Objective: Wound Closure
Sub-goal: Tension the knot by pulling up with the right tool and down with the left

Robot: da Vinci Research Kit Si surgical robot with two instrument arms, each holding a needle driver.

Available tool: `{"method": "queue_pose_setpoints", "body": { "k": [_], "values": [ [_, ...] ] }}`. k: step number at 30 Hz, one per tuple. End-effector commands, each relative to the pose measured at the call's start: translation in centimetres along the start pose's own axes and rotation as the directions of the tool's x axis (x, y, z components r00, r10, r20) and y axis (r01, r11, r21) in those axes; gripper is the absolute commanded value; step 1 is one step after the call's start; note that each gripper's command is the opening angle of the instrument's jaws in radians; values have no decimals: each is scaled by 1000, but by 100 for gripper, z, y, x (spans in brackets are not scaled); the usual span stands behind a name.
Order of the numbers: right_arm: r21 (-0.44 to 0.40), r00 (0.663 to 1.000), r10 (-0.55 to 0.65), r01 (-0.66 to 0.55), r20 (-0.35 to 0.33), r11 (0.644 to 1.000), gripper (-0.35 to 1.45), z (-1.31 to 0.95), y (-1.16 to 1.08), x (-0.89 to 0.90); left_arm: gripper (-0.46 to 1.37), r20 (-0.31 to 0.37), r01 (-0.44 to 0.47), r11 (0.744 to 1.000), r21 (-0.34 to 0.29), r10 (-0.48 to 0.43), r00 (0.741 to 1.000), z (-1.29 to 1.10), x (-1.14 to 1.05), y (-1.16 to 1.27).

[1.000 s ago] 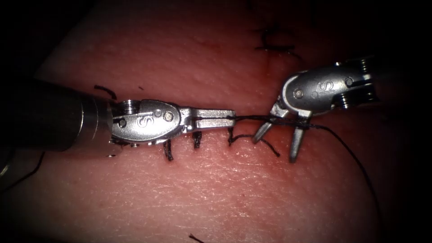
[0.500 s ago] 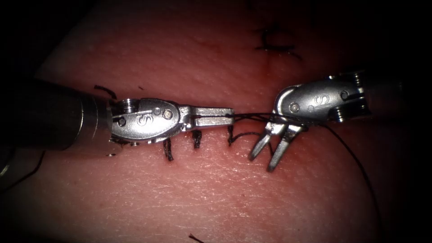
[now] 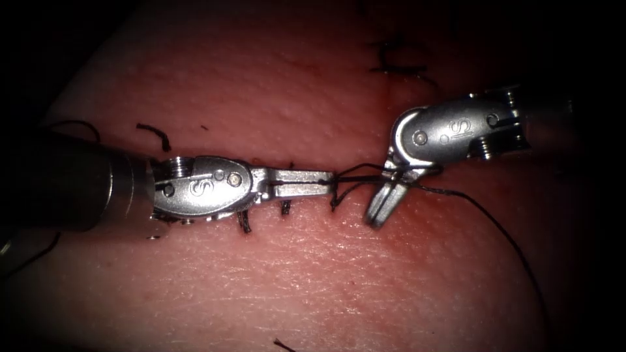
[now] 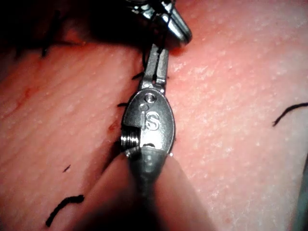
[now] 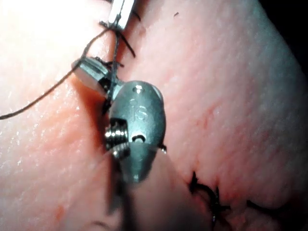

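On the tissue (image 3: 313, 274), my left tool (image 3: 329, 183) lies along the cut with its jaws shut on the thread (image 3: 355, 176); its jaws (image 4: 156, 62) also appear in the left wrist view. The thread is looped around my right tool (image 3: 377, 218), which points down at the right end of the stitch line. Its jaws are shut, and the short thread end (image 3: 344, 194) from the last stitch leads into them. The long thread (image 3: 502, 228) trails off to the right. In the right wrist view the thread (image 5: 43, 98) winds around the right tool (image 5: 89, 70).
Three dark stitches (image 3: 244, 221) (image 3: 285, 207) (image 3: 334, 197) cross the cut under the left tool. An older stitch (image 3: 394, 64) sits farther back. Cut thread ends (image 3: 153, 133) (image 3: 283, 343) lie loose on the tissue.
The right tool's jaws were wide open astride the short thread end and have shut on it. The left tool has slid slightly to the left, still holding the thread.
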Motion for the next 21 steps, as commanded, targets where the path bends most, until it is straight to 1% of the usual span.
{"method": "queue_pose_setpoints", "body": {
  "k": [1,5,8,12,13,16,19,21],
  "values": [
    [-6,1000,1,-1,-12,1000,-35,0,-1,1,-35,0,-2,1000,-12,2,1000,0,0,2],
    [-16,999,-9,8,-41,1000,-35,0,-1,4,-35,3,-10,1000,-21,10,1000,-2,-6,18],
    [-40,995,45,-49,-88,998,-35,-4,1,4,-35,7,-10,999,-31,10,1000,-3,-13,38],
    [-56,987,121,-127,-109,990,-35,-12,6,1,-35,11,-22,999,-47,23,1000,-5,-20,68],
    [-71,983,131,-141,-126,987,-35,-16,9,1,-35,10,-25,999,-48,25,1000,-7,-20,76],
    [-97,978,148,-163,-150,982,-35,-28,15,-2,-35,16,-26,998,-55,27,1000,-14,-18,94],
    [-129,974,169,-189,-148,974,-35,-37,23,-5,-35,21,-17,998,-56,19,1000,-22,-12,111],
    [-137,972,182,-203,-151,970,-35,-38,25,-7,-35,22,-17,998,-58,18,1000,-25,-10,118]
  ]
}}
